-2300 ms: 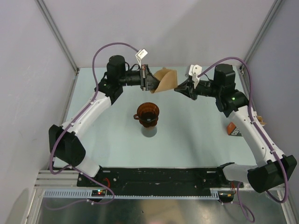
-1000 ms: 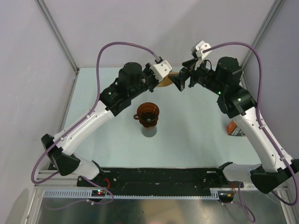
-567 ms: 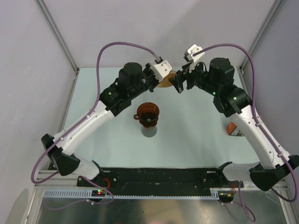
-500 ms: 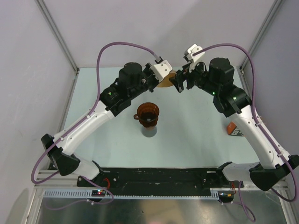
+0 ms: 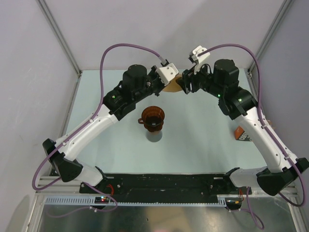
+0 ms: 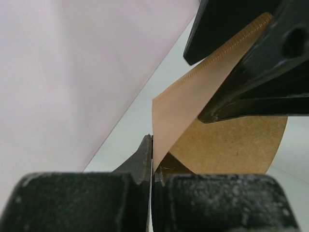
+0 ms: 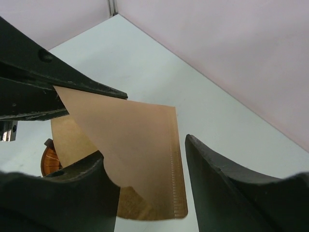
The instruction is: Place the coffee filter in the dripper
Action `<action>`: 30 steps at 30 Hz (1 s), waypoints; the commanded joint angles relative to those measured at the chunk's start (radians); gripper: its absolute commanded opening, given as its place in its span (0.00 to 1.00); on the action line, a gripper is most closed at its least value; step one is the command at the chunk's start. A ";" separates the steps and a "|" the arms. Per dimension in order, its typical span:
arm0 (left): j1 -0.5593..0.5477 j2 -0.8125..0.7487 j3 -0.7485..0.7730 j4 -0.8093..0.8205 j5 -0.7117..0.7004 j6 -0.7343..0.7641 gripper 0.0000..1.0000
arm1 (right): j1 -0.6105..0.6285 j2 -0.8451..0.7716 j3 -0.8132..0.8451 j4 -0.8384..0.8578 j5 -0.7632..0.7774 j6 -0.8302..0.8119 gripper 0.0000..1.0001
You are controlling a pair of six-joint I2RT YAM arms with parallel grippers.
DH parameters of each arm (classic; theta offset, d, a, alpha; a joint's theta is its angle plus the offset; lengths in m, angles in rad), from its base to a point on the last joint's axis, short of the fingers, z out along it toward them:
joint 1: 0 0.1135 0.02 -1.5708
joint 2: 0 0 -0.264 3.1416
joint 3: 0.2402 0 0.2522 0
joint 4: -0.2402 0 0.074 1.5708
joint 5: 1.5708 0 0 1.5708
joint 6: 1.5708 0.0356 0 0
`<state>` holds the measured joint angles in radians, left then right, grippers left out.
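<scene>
The left gripper is clenched on a corner of the coffee filter, holding it in the air beyond the dripper. The right gripper straddles the filter's seamed edge, jaws parted. A second ago it stood farther right, with wider jaws.

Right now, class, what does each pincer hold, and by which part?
The left pincer is shut on the coffee filter, pinching one edge. The right pincer holds nothing: its jaws stand open around the filter's seamed side.
</scene>
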<state>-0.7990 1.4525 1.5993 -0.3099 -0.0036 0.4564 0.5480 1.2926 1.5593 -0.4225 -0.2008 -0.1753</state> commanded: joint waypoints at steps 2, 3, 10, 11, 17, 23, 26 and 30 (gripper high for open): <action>-0.007 -0.032 0.026 0.020 0.036 0.019 0.00 | 0.007 0.026 0.055 -0.029 -0.019 0.025 0.56; -0.007 -0.031 0.028 0.020 0.038 0.018 0.00 | 0.010 0.029 0.059 -0.034 -0.007 0.027 0.59; -0.008 -0.033 0.023 0.022 0.039 0.016 0.00 | 0.019 0.032 0.070 -0.041 0.055 0.056 0.60; -0.009 -0.032 0.022 0.024 0.038 0.016 0.00 | 0.019 0.033 0.071 -0.042 0.057 0.062 0.57; -0.009 -0.025 0.027 0.031 0.029 0.010 0.00 | 0.019 0.034 0.082 -0.051 0.031 0.101 0.44; -0.009 -0.011 0.038 0.033 0.021 -0.011 0.00 | 0.019 0.041 0.087 -0.050 0.018 0.120 0.26; -0.009 -0.004 0.046 0.036 0.016 -0.029 0.00 | 0.020 0.049 0.095 -0.058 0.020 0.121 0.19; -0.008 0.008 0.059 0.037 0.008 -0.063 0.00 | 0.027 0.060 0.103 -0.062 0.056 0.104 0.12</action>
<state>-0.8021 1.4540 1.6001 -0.3099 0.0109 0.4389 0.5636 1.3407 1.6108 -0.4908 -0.1730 -0.0708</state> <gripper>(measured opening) 0.011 0.157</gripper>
